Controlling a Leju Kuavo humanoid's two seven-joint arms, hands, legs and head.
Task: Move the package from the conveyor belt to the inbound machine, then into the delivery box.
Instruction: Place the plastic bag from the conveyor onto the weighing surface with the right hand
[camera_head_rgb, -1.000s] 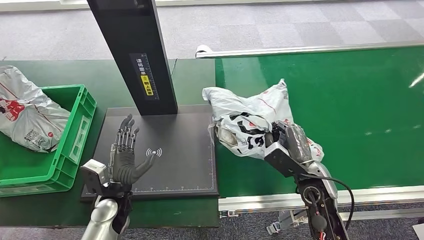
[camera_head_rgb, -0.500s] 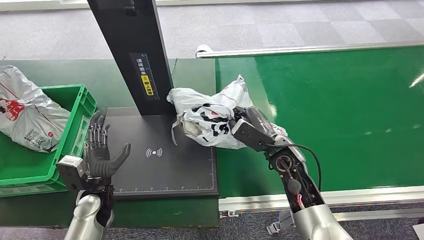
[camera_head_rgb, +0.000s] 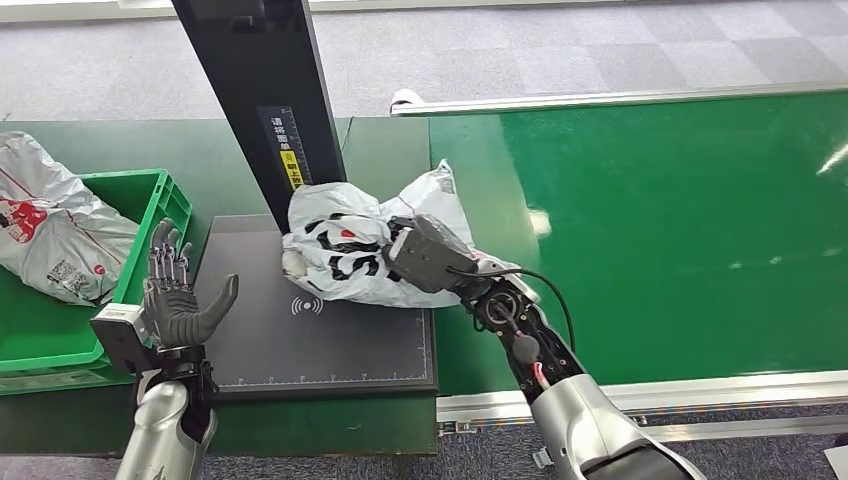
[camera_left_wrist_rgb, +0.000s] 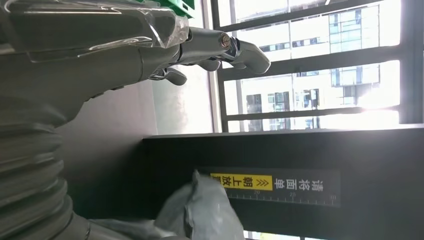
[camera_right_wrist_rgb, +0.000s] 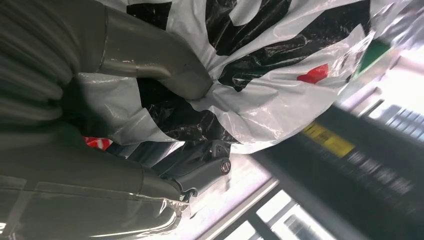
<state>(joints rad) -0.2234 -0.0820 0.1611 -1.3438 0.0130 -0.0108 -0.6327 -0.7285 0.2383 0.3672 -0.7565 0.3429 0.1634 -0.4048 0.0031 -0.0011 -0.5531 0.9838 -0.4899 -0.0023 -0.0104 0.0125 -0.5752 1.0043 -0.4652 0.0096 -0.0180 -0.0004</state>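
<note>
The right hand gripped the package, which hung over the machine's pad. The left hand stood spread. Lowering it flat, centred on the pad, would serve best.

Grey carpet tiles covered the floor along the far side of the scene. A dark green surface stretched across the left half. At its far left lay a crumpled grey mailer bag with red and black print. A small white object sat near the middle, towards the floor. The left wrist view took in a dark-framed window with bright buildings beyond it.
</note>
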